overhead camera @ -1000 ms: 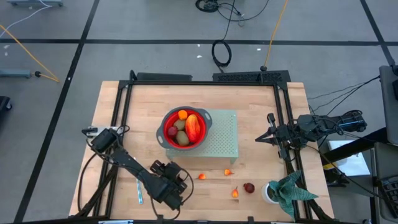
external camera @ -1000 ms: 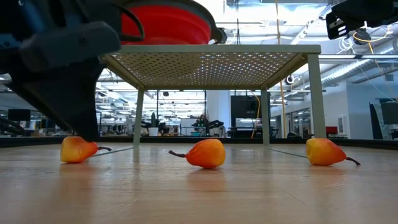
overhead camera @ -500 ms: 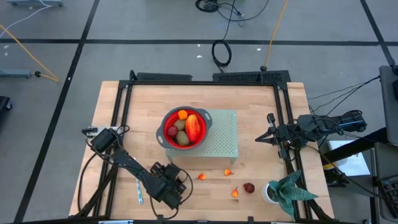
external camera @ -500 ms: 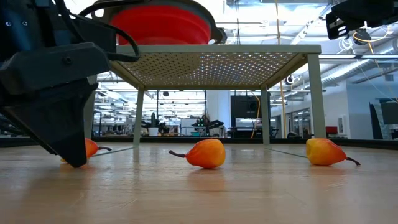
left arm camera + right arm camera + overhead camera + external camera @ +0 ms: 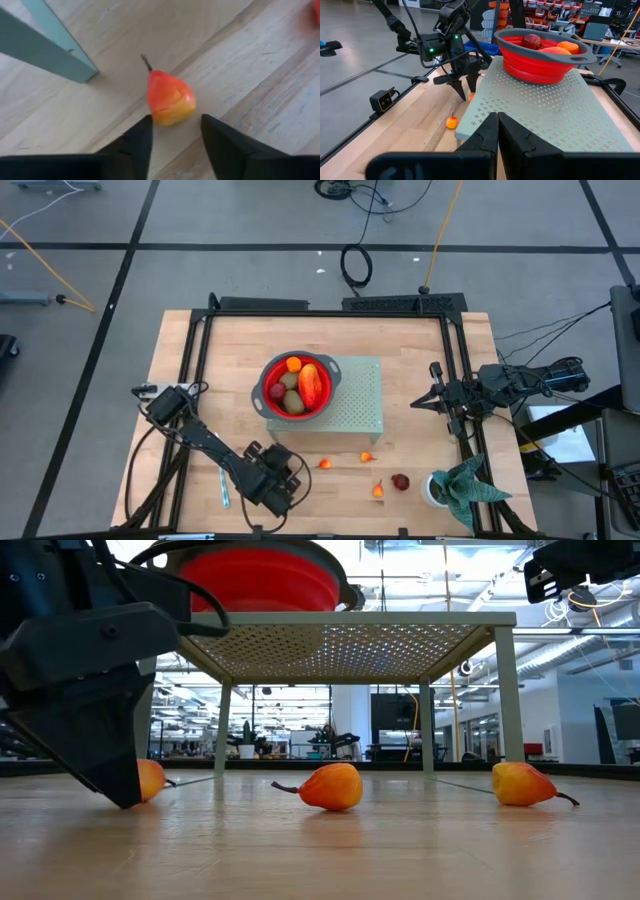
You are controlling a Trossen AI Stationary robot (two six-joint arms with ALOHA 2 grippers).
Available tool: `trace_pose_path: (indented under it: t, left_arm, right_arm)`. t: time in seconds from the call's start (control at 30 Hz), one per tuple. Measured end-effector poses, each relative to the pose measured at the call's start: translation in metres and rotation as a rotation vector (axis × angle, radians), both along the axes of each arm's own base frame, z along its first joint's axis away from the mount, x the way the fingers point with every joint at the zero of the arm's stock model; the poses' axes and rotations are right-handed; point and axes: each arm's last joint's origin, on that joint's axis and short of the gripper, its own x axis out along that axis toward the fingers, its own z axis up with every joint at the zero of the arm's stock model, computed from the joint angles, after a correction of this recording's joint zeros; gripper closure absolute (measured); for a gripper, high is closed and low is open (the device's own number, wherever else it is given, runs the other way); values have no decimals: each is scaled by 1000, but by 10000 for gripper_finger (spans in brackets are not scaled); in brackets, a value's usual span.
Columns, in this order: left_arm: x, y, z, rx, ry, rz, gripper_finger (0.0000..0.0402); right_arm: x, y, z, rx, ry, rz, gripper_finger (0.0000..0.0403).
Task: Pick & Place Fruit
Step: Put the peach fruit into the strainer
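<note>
The left claw point(image 5: 172, 132) is lowered to the desk point(image 5: 200, 370) near its front edge, fingers spread either side of a small orange fruit point(image 5: 169, 97); contact cannot be made out. Three more orange fruits point(image 5: 330, 786) and a dark red one point(image 5: 400, 481) lie nearby. Other fruit sits in the red bowl point(image 5: 325, 405) on a green stand point(image 5: 365, 395). The right claw point(image 5: 496, 131) is held pressed together, empty, at the desk's right side.

Bowl point(image 5: 296, 385) on rack point(image 5: 362, 415) (fruit point(image 5: 324, 463) beside)
</note>
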Motion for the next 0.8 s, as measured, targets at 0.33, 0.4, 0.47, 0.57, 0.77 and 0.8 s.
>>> trace_pose_path:
  t: [0.33, 0.4, 0.47, 0.57, 0.77, 0.8]
  left_arm:
    - [2, -2, -1, -20, -11, -4, 359]
    - [2, -2, -1, -28, -20, -4, 377]
    - [4, -4, -1, -42, -31, -5, 391]
    - [5, -6, -1, -77, -36, -6, 399]
    - [7, -10, 2, -123, -64, 6, 352]
    - [7, -10, 3, -129, -66, 8, 339]
  right_arm:
    - [0, 0, 0, 0, 0, 0, 399]
    - [0, 0, 0, 0, 0, 0, 399]
    - [0, 0, 0, 0, 0, 0, 399]
    - [0, 0, 0, 0, 0, 0, 399]
    - [0, 0, 0, 0, 0, 0, 399]
    - [0, 0, 0, 0, 0, 0, 399]
